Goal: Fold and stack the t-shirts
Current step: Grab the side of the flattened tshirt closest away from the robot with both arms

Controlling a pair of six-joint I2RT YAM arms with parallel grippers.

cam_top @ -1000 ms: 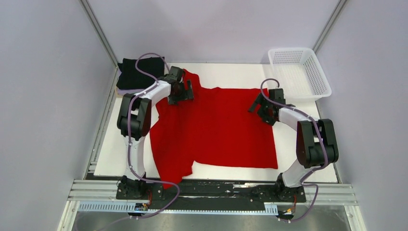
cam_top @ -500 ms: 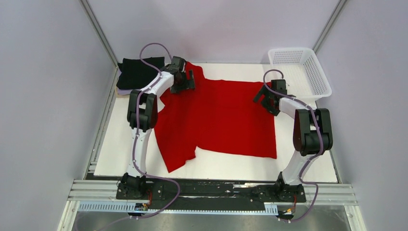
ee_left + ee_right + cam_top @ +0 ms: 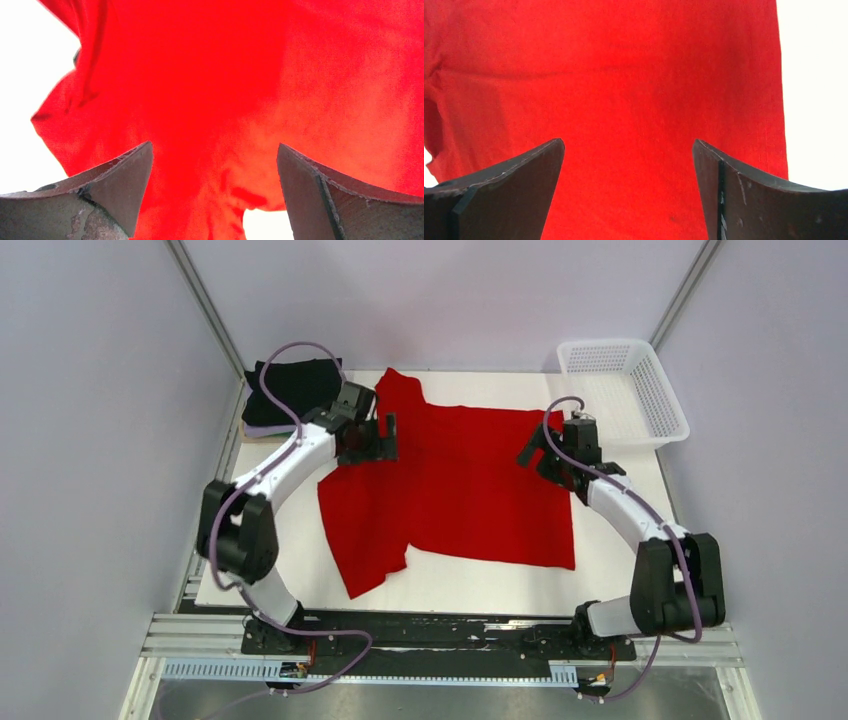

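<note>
Red short-sleeved cloth t-shirt (image 3: 470, 490) lies spread in the middle of the white table (image 3: 480, 590), its left side rumpled. Left gripper (image 3: 378, 435) and right gripper (image 3: 540, 455) hover over its far part, fingers wide apart, grasping nothing. Uneven pinches on the wrinkled cloth could make the fold crooked.

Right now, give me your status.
Left gripper open, right gripper open, both above the red shirt, holding nothing. Shirt spread out, not yet folded. Nothing blocking; basket sits far right.
</note>
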